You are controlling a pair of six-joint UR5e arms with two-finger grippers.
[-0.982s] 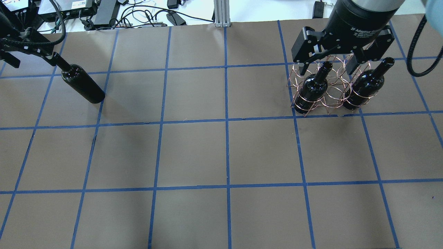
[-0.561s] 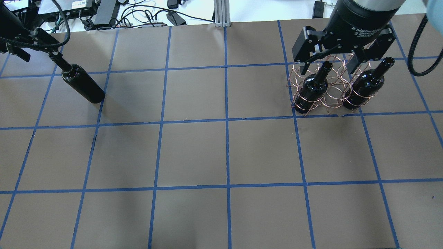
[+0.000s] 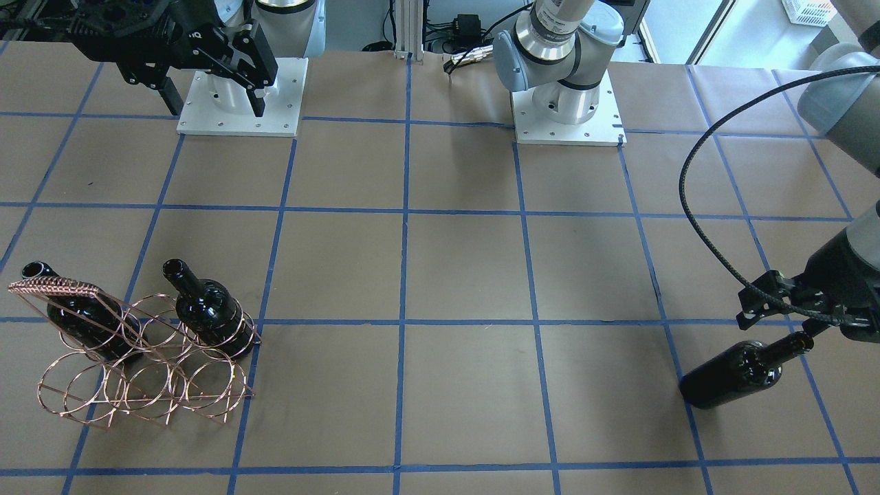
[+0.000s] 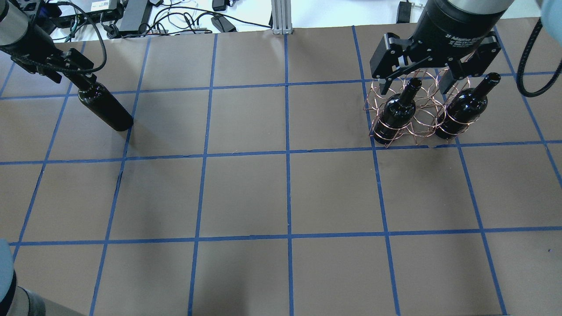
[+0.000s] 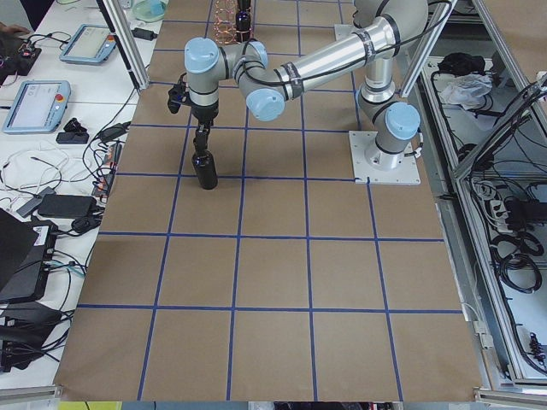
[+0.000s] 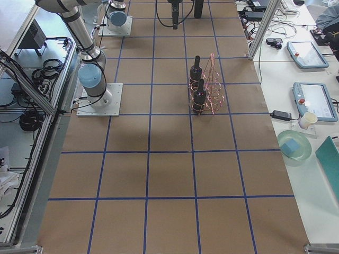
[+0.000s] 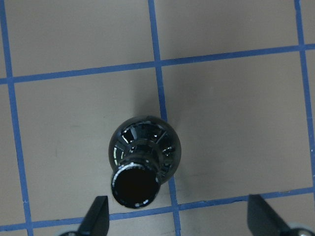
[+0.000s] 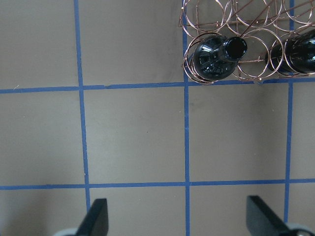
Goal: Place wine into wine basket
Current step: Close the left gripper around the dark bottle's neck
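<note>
The wine bottle [image 4: 105, 109] stands upright on the brown-papered table [image 4: 246, 193] at the robot's left, well apart from the wine basket [image 4: 420, 110]. The left gripper [image 7: 179, 216] hangs over its mouth with fingers spread wide, one fingertip just beside the rim. Two more bottles [image 4: 397, 114] [image 4: 463, 107] fill the basket's end rings. The right gripper [image 8: 177, 219] hovers over bare table, away from them, its fingers also spread and holding nothing.

The left gripper [image 7: 177, 200] hangs at the upper left of the overhead view, pointing straight down, jaws spread wide. The right gripper [image 8: 176, 200], at the upper right, also faces down, jaws wide apart.
</note>
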